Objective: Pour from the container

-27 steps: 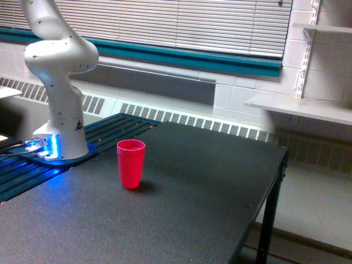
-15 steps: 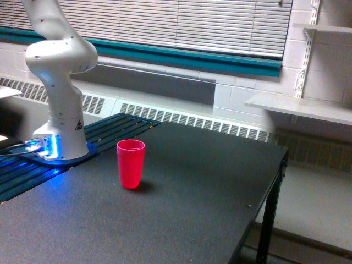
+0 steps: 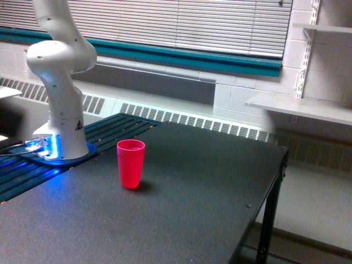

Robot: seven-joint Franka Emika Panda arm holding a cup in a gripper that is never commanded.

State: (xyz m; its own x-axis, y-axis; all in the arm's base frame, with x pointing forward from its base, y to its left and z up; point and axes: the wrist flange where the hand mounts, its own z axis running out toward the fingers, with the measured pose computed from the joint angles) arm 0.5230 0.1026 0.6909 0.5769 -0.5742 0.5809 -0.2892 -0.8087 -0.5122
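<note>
Closest to the camera is the black table (image 3: 181,209), mostly just bare dark top running off the bottom edge. A bit further in, a red plastic cup (image 3: 131,163) stands upright on it, mouth up, on its own. Behind that, toward the exterior view's left, the white robot arm (image 3: 60,82) sits on its base with a blue light glowing at the foot, next to some dark slatted panel. The arm goes up and out of the top of the frame, so the gripper isn't in shot at all, which means I can't place anything relative to it or say if it's spread or clamped. The clear container isn't visible anywhere either. Further back there's a radiator vent (image 3: 192,122) along the wall, white shelves (image 3: 300,107) on the exterior view's right, and window blinds (image 3: 181,22) at the top.
</note>
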